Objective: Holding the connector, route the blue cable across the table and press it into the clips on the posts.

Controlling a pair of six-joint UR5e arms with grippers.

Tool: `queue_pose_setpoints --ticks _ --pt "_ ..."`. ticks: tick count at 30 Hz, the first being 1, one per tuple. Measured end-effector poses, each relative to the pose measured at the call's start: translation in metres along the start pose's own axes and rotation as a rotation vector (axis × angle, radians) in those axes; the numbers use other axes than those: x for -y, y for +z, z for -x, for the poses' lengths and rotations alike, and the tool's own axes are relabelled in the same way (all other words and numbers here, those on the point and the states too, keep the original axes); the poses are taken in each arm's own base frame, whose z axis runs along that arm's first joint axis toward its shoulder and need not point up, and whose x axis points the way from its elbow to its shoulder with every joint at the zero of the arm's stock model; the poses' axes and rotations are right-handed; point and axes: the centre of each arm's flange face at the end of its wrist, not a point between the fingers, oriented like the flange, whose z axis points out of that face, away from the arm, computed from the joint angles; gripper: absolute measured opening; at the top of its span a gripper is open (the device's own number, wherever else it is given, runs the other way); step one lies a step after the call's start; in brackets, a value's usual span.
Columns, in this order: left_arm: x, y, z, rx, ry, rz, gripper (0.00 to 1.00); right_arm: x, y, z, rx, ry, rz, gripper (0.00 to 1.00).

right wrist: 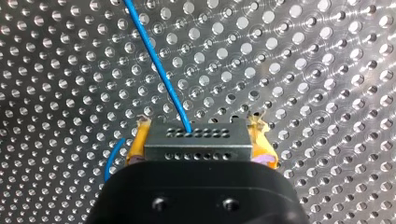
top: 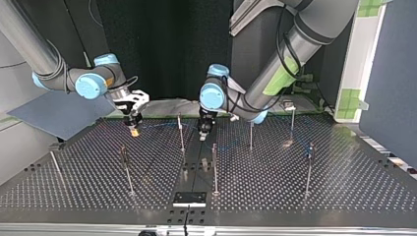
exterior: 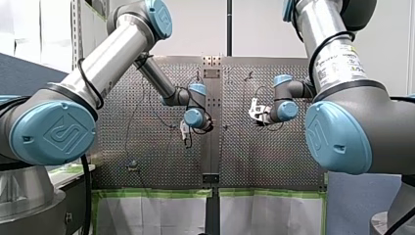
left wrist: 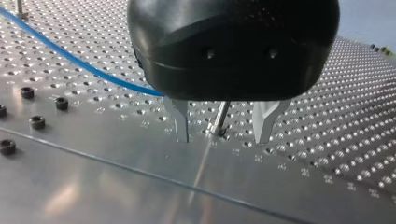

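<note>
My right gripper (right wrist: 200,136) pinches the connector (right wrist: 198,144), its blue cable (right wrist: 154,60) ahead; left gripper (left wrist: 223,134) spread.

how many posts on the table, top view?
7 in the top view. Near row, left to right: post, post, post, post. Far row: post, post, post. More may be hidden.

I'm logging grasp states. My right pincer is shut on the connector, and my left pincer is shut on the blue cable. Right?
No. My left pincer is open and holds nothing; the blue cable runs beside it, as the left wrist view shows. My right pincer is shut on the connector.
</note>
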Motion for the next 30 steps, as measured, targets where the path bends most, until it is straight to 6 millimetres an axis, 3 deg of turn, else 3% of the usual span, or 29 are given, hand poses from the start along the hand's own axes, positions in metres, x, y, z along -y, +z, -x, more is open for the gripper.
queue_pose_setpoints --ticks 1,2,8,14,18,30 --pt "0.001 -0.001 0.0 -0.003 0.0 0.0 0.83 0.0 0.0 0.0 0.0 0.0 0.0 0.0" --pt "0.001 -0.001 -0.001 -0.005 0.0 -0.001 1.0 0.0 0.0 0.0 0.0 0.0 0.0 0.0" --pt "0.013 -0.008 0.007 -0.011 0.021 -0.003 1.0 0.0 0.0 0.0 0.003 -0.001 -0.002 0.0" --pt "0.038 -0.029 0.016 -0.032 0.064 0.008 1.0 0.002 -0.001 0.001 0.007 0.0 -0.004 0.0" --pt "0.056 -0.045 0.012 -0.061 0.08 0.017 1.0 0.003 -0.001 0.001 0.008 0.001 -0.005 0.0" --pt "0.064 -0.092 0.006 -0.114 0.104 0.026 1.0 0.002 -0.001 0.001 0.008 0.004 -0.003 0.0"
